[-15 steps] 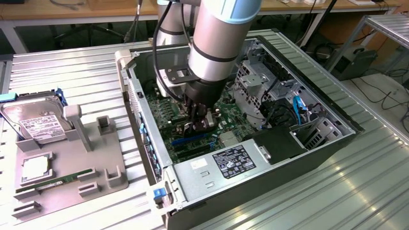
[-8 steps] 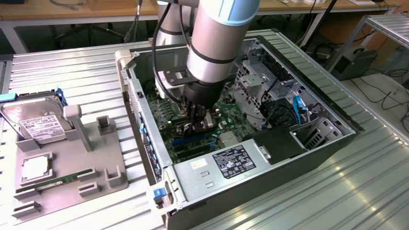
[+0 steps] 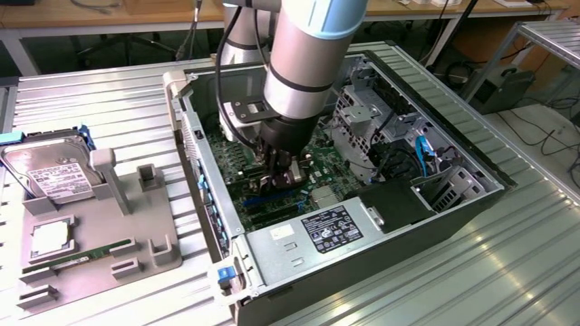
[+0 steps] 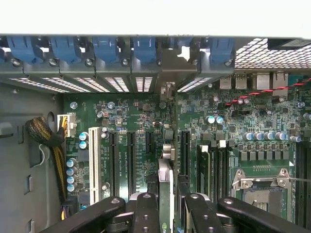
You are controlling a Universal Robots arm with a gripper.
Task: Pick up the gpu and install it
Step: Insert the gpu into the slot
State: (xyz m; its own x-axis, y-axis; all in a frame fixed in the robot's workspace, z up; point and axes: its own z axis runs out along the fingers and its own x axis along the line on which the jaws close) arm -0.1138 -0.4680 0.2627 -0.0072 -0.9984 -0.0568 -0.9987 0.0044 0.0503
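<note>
The gpu (image 4: 165,170) appears edge-on in the wrist view as a slim strip. It runs from between my fingers (image 4: 146,208) toward the slotted rear wall of the case, where its pale metal bracket (image 4: 167,90) stands. My gripper (image 4: 167,206) is shut on it just above the green motherboard (image 4: 121,116), between two black expansion slots (image 4: 131,160). In the exterior view my gripper (image 3: 279,178) reaches down inside the open computer case (image 3: 435,224), close over the board. I cannot tell whether the card's lower edge sits in a slot.
Blue latches (image 4: 102,48) line the rear wall. A yellow-black cable bundle (image 4: 48,141) and a CPU socket (image 4: 260,187) flank the slots. The power supply (image 3: 308,234) fills the case's near end. Outside, a grey fixture (image 3: 100,251) holds a hard drive (image 3: 50,170) and a green memory stick (image 3: 77,258).
</note>
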